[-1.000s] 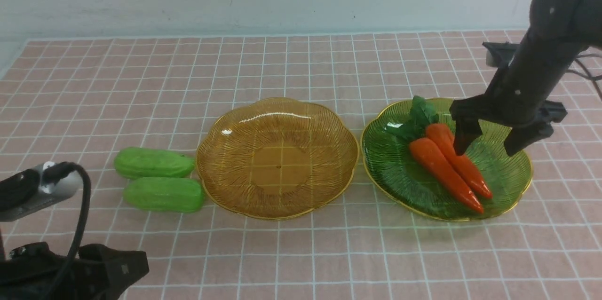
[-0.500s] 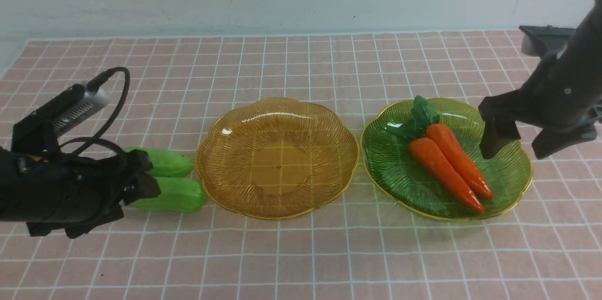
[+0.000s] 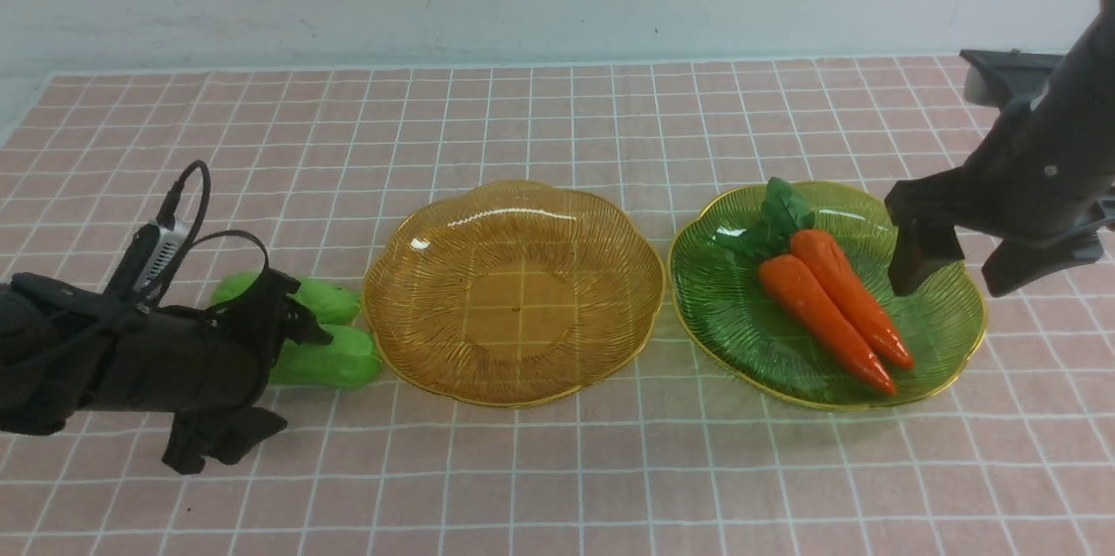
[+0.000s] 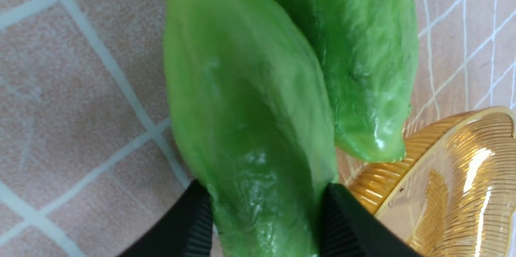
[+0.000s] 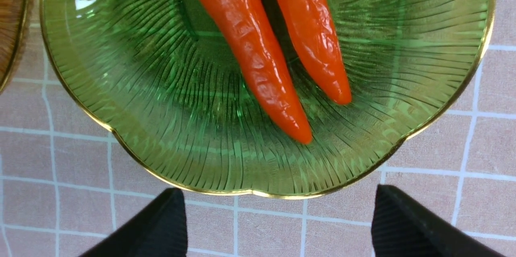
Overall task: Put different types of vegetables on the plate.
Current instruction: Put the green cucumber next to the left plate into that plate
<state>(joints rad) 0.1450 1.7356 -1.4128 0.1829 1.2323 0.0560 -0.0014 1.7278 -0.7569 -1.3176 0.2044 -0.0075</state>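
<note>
Two plates sit on your tabletop (image 3: 557,486): the amber plate (image 3: 514,294), and the green plate (image 3: 740,321) holding both carrots (image 3: 819,308), with your right fingers (image 3: 913,255) spread above its edge. Your left fingers (image 4: 181,229) pinch the nearer cucumber (image 3: 335,362) beside the amber plate.

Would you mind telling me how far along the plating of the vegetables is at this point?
Done: both carrots lie on the green plate, and the right gripper hangs open above that plate's edge. In hand: the left gripper clamps the near cucumber, which lies on the cloth. Left: it and the far cucumber presumably go onto the amber plate, which holds nothing.
</note>
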